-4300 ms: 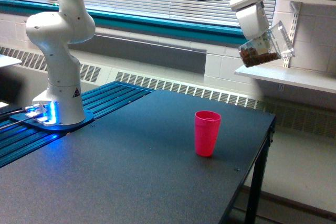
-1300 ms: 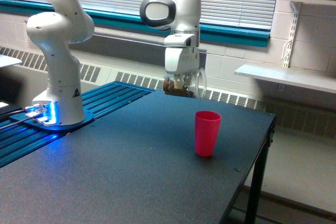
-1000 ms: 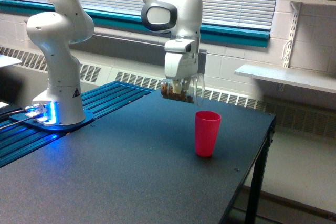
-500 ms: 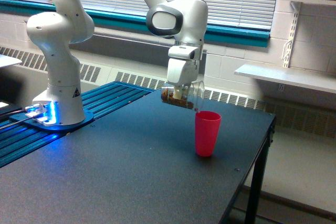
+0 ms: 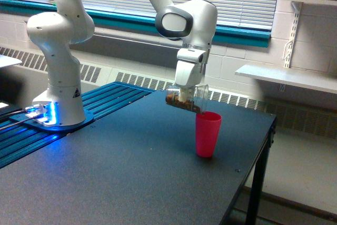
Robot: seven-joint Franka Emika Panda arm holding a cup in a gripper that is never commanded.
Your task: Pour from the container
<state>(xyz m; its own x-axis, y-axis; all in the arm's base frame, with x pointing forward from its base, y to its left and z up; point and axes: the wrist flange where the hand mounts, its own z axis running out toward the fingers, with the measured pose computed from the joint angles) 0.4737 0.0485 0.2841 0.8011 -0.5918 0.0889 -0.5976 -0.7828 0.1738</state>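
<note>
One white robot arm's fingers [image 5: 184,95] gripping a small clear plastic cup [image 5: 188,100] of brown bits, tipped sideways, rim just above an opaque pink plastic cup [image 5: 208,134] on the dark tabletop [image 5: 116,167]

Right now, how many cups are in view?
2: a small clear plastic cup tipped on its side in the hand, and an opaque pink plastic cup upright on the dark table. None seem hidden.

Container [image 5: 188,100] tipped just above cup [image 5: 208,134] on table [image 5: 131,172].
</note>
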